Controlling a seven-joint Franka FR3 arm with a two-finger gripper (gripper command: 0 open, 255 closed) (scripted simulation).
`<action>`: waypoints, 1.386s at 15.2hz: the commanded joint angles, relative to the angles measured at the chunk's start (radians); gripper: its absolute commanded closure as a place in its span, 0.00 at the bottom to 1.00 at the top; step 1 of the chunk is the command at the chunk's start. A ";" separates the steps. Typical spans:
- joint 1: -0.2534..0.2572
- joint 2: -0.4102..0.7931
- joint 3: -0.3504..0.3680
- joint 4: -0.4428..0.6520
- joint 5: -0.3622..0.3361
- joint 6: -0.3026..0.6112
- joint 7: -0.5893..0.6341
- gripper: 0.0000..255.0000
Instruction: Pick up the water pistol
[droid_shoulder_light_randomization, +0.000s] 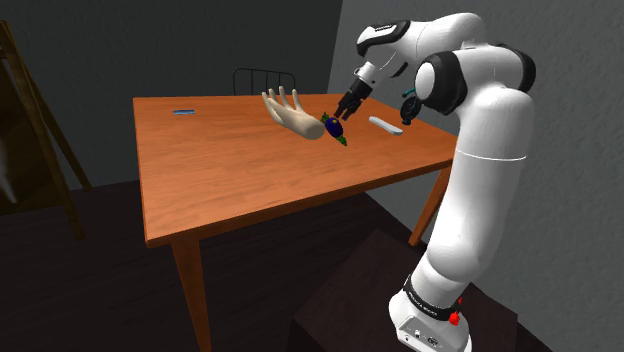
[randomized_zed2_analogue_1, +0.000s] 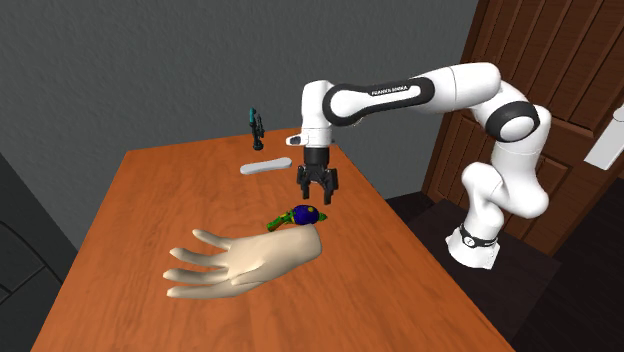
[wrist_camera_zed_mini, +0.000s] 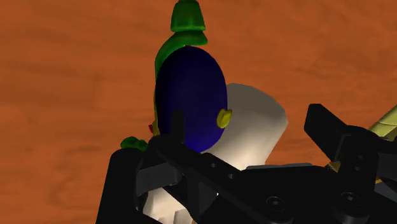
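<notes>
The water pistol (droid_shoulder_light_randomization: 334, 128) (randomized_zed2_analogue_1: 303, 215) is a small toy with a dark blue tank and green parts. It lies on the orange-brown wooden table (droid_shoulder_light_randomization: 230, 170) (randomized_zed2_analogue_1: 150, 200), against the wrist end of a pale mannequin hand (droid_shoulder_light_randomization: 293, 115) (randomized_zed2_analogue_1: 240, 265). My black gripper (droid_shoulder_light_randomization: 347, 108) (randomized_zed2_analogue_1: 317, 193) hangs a little above the pistol, open, with nothing between its fingers. In the wrist view the blue tank (wrist_camera_zed_mini: 191, 98) and green nozzle (wrist_camera_zed_mini: 188, 16) sit just ahead of the gripper (wrist_camera_zed_mini: 248, 137), beside the hand's cut end (wrist_camera_zed_mini: 254, 121).
A flat white object (droid_shoulder_light_randomization: 385, 124) (randomized_zed2_analogue_1: 265, 165) and a small dark teal item (droid_shoulder_light_randomization: 408, 108) (randomized_zed2_analogue_1: 256, 128) lie near the table edge closest to the arm. A small blue piece (droid_shoulder_light_randomization: 183, 112) lies far across the table. A chair back (droid_shoulder_light_randomization: 262, 80) stands behind it.
</notes>
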 joint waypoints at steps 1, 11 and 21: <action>-0.059 0.104 0.009 0.109 0.094 -0.046 -0.043 0.00; -0.076 0.151 0.027 0.071 0.137 0.013 -0.101 0.00; -0.076 0.151 0.027 0.071 0.138 0.013 -0.101 1.00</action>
